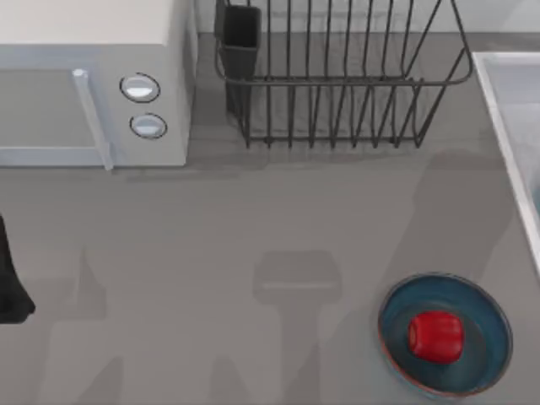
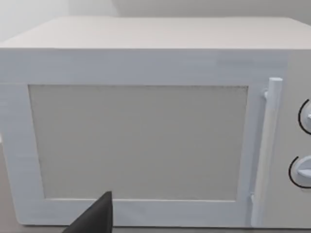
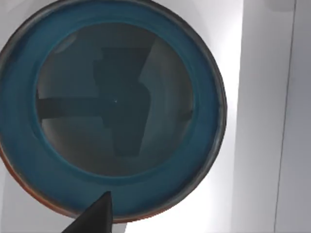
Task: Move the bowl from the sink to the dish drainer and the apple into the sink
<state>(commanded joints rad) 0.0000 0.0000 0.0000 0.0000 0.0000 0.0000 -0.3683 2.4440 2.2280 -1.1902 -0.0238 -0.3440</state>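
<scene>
Right now my right gripper (image 3: 95, 216) hangs over the bowl (image 3: 109, 107) in the sink (image 3: 262, 121) at the counter's right edge, finger state I cannot tell, and an off-centre drop could clip the rim and tip it; left arm parked by the microwave (image 2: 146, 126).

One microwave (image 1: 93, 84) with two round knobs stands at the far left of the counter (image 1: 211, 253). There is one dish drainer (image 1: 337, 84), one sink (image 1: 510, 126), one red apple (image 1: 435, 336), one shallow blue dish (image 1: 489, 329) and one deep blue bowl (image 3: 114, 109).
</scene>
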